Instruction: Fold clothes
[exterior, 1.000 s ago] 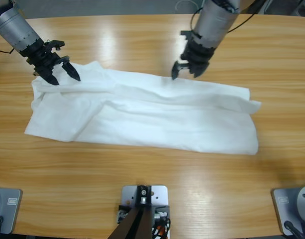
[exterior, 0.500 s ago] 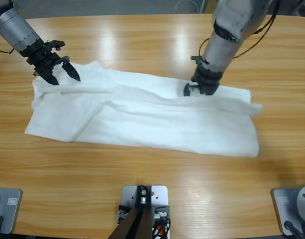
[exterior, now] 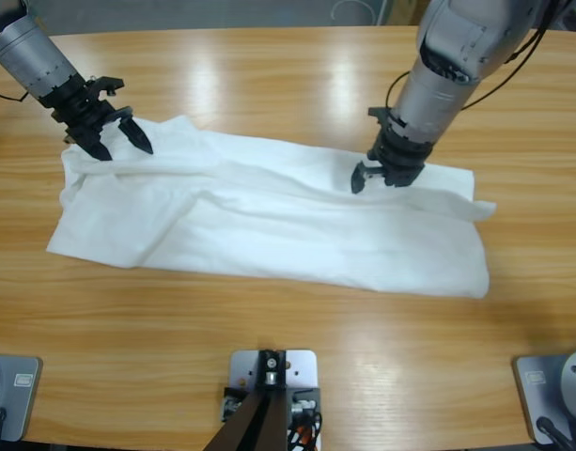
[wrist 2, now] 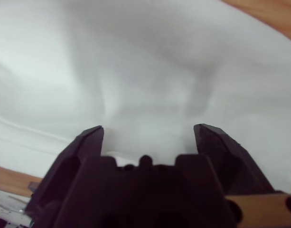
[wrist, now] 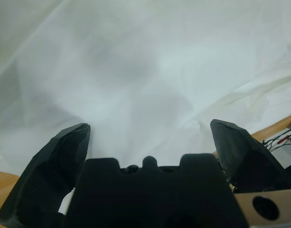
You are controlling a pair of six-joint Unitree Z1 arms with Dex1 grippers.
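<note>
The clothes are one white T-shirt (exterior: 269, 216) lying flattened and creased across the middle of the wooden table (exterior: 288, 357), long side running left to right. My left gripper (exterior: 126, 150) hovers at the shirt's upper left corner, jaws wide open and empty. White cloth (wrist: 145, 61) fills the left wrist view in front of my left gripper (wrist: 150, 128). My right gripper (exterior: 377, 180) is down on the shirt's upper edge right of the middle. In the right wrist view my right gripper (wrist 2: 147, 128) is open, with a raised fold of cloth (wrist 2: 136, 61) just ahead of the jaws.
Bare table wood (exterior: 269, 85) lies behind the shirt and a wide strip lies in front of it. The shirt's right end (exterior: 480, 211) has a small corner sticking out.
The right arm has moved right and down from the shirt's upper edge near the middle onto the cloth further right. The left arm has stayed put.
</note>
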